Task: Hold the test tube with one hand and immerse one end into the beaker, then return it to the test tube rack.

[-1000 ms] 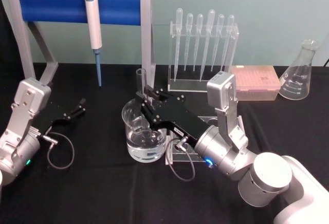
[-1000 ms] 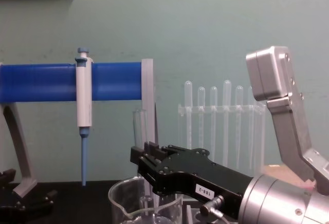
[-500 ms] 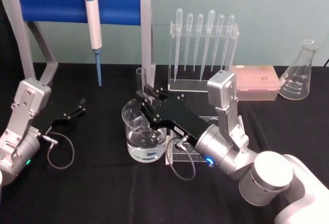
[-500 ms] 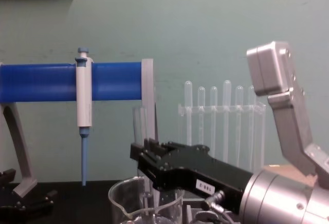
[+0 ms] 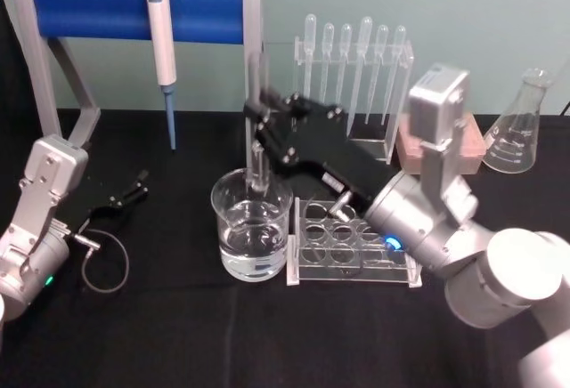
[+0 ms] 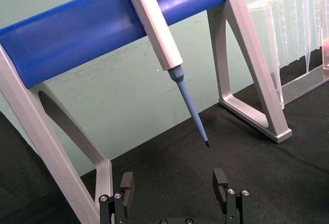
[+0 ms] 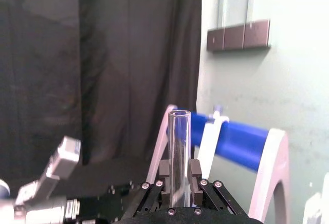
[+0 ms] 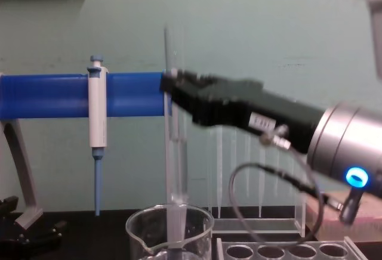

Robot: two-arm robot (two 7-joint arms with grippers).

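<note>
My right gripper (image 5: 259, 127) is raised above the beaker (image 5: 252, 228) and shut on the test tube (image 5: 258, 173), which it holds upright. In the chest view the test tube (image 8: 175, 170) hangs from the right gripper (image 8: 170, 90), and its lower end sits below the rim of the beaker (image 8: 149, 227). I cannot tell whether it touches the water. The right wrist view shows the test tube (image 7: 179, 147) clamped in the right gripper (image 7: 179, 181), open rim up. My left gripper (image 5: 134, 188) is parked at the left of the table. The left gripper (image 6: 175, 188) is open with nothing between its fingers.
A round-holed tube rack (image 5: 352, 244) stands right beside the beaker. Behind are the blue-bar stand (image 5: 89, 7) with a hanging pipettor (image 5: 163, 41), a rack of pipettes (image 5: 352, 76), a pink box (image 5: 468, 143) and a flask (image 5: 519, 134). A cable loop (image 5: 102, 263) lies at the left.
My right gripper has risen and swung back, lifting the test tube partway out of the beaker's depth. The tube rack beneath the arm now shows. The left arm has not moved.
</note>
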